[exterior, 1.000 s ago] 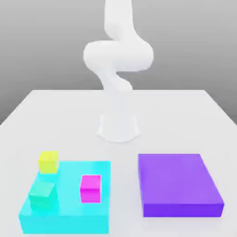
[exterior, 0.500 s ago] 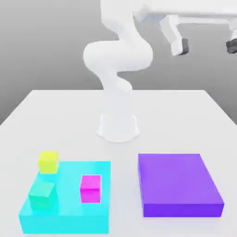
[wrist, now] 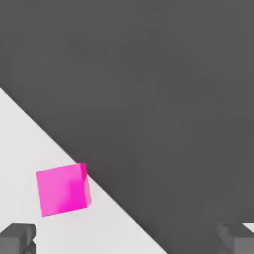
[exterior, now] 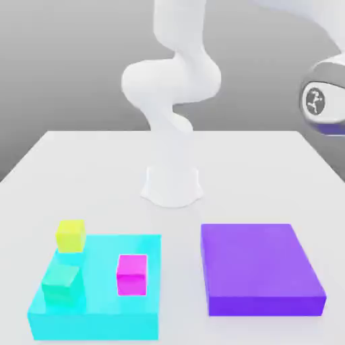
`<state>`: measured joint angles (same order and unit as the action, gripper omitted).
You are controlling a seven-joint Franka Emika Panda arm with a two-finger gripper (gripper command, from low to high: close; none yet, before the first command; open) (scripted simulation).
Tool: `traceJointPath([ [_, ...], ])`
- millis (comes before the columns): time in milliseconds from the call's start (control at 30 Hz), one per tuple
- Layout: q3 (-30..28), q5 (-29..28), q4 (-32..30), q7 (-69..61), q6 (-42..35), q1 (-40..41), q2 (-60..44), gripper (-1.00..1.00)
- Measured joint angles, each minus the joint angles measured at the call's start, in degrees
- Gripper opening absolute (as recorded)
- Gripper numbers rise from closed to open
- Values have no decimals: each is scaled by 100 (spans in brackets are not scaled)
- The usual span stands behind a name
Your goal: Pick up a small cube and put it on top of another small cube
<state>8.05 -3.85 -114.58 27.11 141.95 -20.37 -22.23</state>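
Now: tool (wrist: 127,238) spread wide, holding nothing, above magenta cube (wrist: 63,190) by desk (wrist: 20,149) edge. Exterior view, lower left: second magenta cube (exterior: 131,274) on cyan slab (exterior: 101,317), lime cube (exterior: 70,236) on slab's corner.

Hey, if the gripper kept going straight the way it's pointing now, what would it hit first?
Most likely the bare white table near its edge, judging from the hand view. The open gripper frames that spot. The magenta cube sits off that line, nearer one finger. Depth is unclear.
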Motion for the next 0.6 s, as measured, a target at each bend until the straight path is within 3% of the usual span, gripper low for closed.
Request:
traceJointPath([
  [233,-73,-425,368,-6,540,-405,-1460,0],
  [267,-100,-453,408,10,656,-428,-1622,-100],
  [467,-107,-458,430,10,707,-435,-1702,-100],
  [600,-25,-349,291,-64,288,-379,-1145,-100],
])
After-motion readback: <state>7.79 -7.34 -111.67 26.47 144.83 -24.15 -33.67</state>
